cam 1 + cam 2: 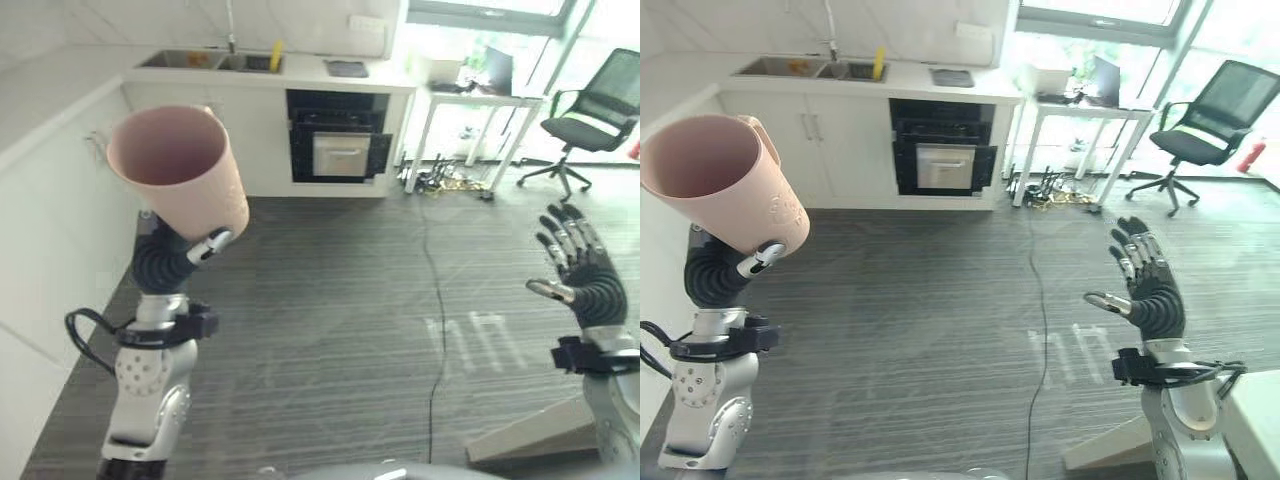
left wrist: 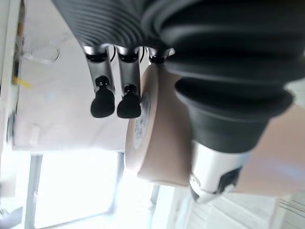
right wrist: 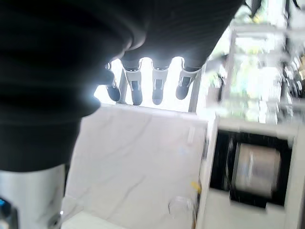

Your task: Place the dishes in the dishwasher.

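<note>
The left robot hand (image 1: 168, 255) holds a pink cup (image 1: 180, 170) raised in the air, its thumb curled against the cup's outer wall and its fingers (image 2: 116, 98) wrapped round the other side. The cup is tilted, its open mouth turned up and toward the camera, and a handle shows at its far rim. It hangs well in front of the dishwasher (image 1: 338, 138), nearer the robot and off to the dishwasher's left. The dishwasher is a dark opening set in the white cabinets, with a pale panel in its middle. The table (image 1: 300, 70) above the dishwasher carries a sink (image 1: 210, 60) to its left, with a yellow thing (image 1: 276, 55) standing at the sink's edge. The right robot hand (image 1: 1145, 285) is lifted with fingers spread and straight, empty, well in front of the dishwasher and to its right. An office chair (image 1: 595, 115) stands far right of the dishwasher, past a white desk (image 1: 475, 105).
</note>
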Motion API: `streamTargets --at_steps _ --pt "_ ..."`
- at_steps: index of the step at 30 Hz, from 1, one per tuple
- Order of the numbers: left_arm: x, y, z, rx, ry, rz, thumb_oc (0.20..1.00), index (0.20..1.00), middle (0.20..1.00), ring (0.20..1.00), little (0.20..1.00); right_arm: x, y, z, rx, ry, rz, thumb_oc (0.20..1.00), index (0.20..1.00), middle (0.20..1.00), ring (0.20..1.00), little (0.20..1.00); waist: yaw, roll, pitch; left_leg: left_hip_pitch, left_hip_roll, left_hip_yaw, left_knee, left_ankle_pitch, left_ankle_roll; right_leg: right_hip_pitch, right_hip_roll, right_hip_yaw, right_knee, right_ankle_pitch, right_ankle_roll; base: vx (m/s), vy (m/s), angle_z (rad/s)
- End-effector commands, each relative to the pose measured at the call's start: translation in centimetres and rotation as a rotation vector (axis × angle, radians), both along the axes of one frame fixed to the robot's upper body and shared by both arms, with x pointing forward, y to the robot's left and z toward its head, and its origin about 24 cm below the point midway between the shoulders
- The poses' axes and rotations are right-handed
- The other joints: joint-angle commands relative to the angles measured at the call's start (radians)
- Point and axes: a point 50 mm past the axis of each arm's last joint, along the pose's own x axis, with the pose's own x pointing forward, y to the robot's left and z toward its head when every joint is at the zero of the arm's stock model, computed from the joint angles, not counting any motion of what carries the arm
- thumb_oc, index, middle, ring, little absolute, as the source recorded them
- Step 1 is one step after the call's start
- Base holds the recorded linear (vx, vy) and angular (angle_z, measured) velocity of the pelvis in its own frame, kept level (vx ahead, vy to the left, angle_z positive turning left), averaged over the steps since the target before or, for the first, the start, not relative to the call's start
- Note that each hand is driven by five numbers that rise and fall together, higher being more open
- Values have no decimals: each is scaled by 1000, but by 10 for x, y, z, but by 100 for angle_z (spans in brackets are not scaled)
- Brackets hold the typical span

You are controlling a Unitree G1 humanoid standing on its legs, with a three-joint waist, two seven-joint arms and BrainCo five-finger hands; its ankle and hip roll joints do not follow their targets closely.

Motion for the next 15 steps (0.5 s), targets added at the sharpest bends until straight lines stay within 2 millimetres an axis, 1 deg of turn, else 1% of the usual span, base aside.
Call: streamTargets --at_steps 1,2,3,4,5,6,7,8,9,10,11,12,13,15 --pt "0 -1 17 51 -106 23 200 200 200 200 200 7 12 29 -13 -150 64 1000 1000 1000 1000 1000 31 52 58 116 -128 -69 -334 87 90 110 4 53 -62 48 90 321 65 -82" --pt "-3 1 15 52 -99 22 200 200 200 200 200 8 14 28 -11 -145 65 1000 1000 1000 1000 1000 44 60 58 126 -139 -76 -439 92 92 130 14 71 -72 37 100 392 99 -94" --pt "-5 2 14 55 -94 24 200 200 200 200 200 9 16 27 -9 -140 66 1000 1000 1000 1000 1000 56 69 53 128 -138 -75 -579 114 89 149 24 89 -85 34 109 539 141 -114" --pt "-8 4 11 53 -82 26 200 200 200 200 200 10 17 25 -10 -130 70 1000 1000 1000 1000 1000 70 77 47 137 -132 -81 -749 175 77 186 34 115 -96 24 119 577 159 -110" --pt "-10 6 8 48 -74 33 200 200 200 200 200 9 17 23 -16 -121 77 1000 1000 1000 1000 1000 81 81 46 112 -131 -115 -773 222 62 213 37 134 -96 26 125 597 172 -76" --pt "-13 8 7 47 -72 35 200 200 200 200 200 7 16 22 -21 -114 82 1000 1000 1000 1000 1000 88 83 44 76 -124 -151 -773 254 46 233 41 150 -91 16 123 479 162 -60" --pt "-14 10 5 48 -72 41 200 200 200 200 200 4 14 22 -27 -108 89 1000 1000 1000 1000 1000 89 82 39 50 -113 -155 -773 253 39 254 40 159 -89 -7 119 500 250 -62" --pt "-13 11 6 47 -79 46 200 200 200 200 200 2 12 24 -33 -113 101 1000 1000 1000 1000 1000 81 84 33 51 -103 -115 -773 241 45 275 35 160 -90 -49 120 434 273 -73" --pt "-11 9 7 47 -83 47 200 200 200 200 200 2 13 24 -29 -117 109 1000 1000 1000 1000 1000 80 84 28 57 -99 -91 -773 246 40 281 22 147 -81 -46 130 422 318 -58" --pt "-8 9 9 49 -89 52 200 200 200 200 200 2 13 26 -19 -124 123 1000 1000 1000 1000 1000 74 82 25 69 -101 -69 -773 238 51 273 2 130 -55 -27 151 368 276 -53" --pt "-4 9 10 54 -88 58 200 200 200 200 200 0 13 27 -5 -132 132 1000 1000 1000 1000 1000 72 70 20 92 -127 -76 -773 218 69 261 -32 113 -12 9 184 350 262 -52" --pt "-3 9 11 55 -87 59 200 200 200 200 200 0 13 28 0 -139 133 1000 1000 1000 1000 1000 76 68 16 101 -134 -88 -773 215 77 243 -44 105 13 48 202 371 266 -49" --pt "0 9 15 61 -89 49 200 200 200 200 200 -1 14 30 7 -150 135 1000 1000 1000 1000 1000 80 60 9 128 -155 -107 -773 201 97 207 -72 89 74 114 233 285 224 -39" --pt "2 7 17 77 -97 36 200 200 200 200 200 0 16 31 1 -163 137 1000 1000 1000 1000 1000 84 58 3 149 -167 -117 -773 190 113 165 -88 69 148 152 248 296 246 -59"
